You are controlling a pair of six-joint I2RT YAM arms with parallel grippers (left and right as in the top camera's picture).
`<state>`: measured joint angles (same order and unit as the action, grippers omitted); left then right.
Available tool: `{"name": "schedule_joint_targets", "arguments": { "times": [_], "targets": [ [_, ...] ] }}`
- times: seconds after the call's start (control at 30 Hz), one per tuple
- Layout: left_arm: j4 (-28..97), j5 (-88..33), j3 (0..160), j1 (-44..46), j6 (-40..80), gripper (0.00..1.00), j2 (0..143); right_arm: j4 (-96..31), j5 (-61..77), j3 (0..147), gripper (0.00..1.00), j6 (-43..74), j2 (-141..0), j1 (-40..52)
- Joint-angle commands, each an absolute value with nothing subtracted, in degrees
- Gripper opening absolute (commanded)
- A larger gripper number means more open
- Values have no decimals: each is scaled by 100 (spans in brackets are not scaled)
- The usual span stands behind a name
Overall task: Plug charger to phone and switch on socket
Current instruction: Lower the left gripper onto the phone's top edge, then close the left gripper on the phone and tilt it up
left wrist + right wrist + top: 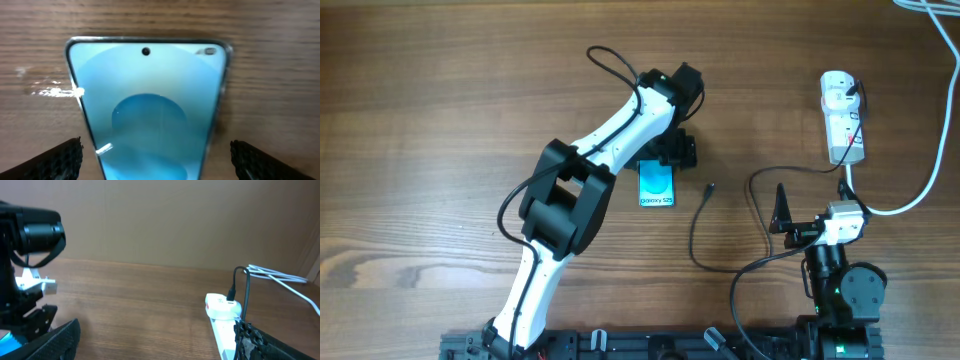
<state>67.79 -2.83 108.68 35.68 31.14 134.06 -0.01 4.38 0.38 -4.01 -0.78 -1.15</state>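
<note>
The phone [657, 187] lies flat on the table with its cyan screen up and a white text strip at its near end. My left gripper [674, 152] hovers over its far end, open; in the left wrist view the phone [150, 110] lies between the spread fingers [156, 160]. The charger cable [698, 235] loops on the table, its connector tip [709, 189] right of the phone. The white socket [842, 115] sits far right with a black plug in it; it shows in the right wrist view [224, 312]. My right gripper [781, 212] is open and empty [157, 337].
A white mains cord [932, 170] curves from the socket to the table's right edge. Thick black arm cables [765, 262] run by the right arm's base. The left arm [585, 170] crosses the table's middle.
</note>
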Motion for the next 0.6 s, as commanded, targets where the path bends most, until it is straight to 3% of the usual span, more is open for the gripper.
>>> {"name": "schedule_joint_targets", "arguments": {
  "times": [0.0, 0.57],
  "targets": [
    [6617, -163, 10560, 3557, 3048, 100, 13493, 8, 342, 30, 100, -449, -27, -71],
    [6466, -320, 10029, 3586, 3114, 100, 13491, 8, 342, 30, 100, -447, -27, -71]
  ]
}}
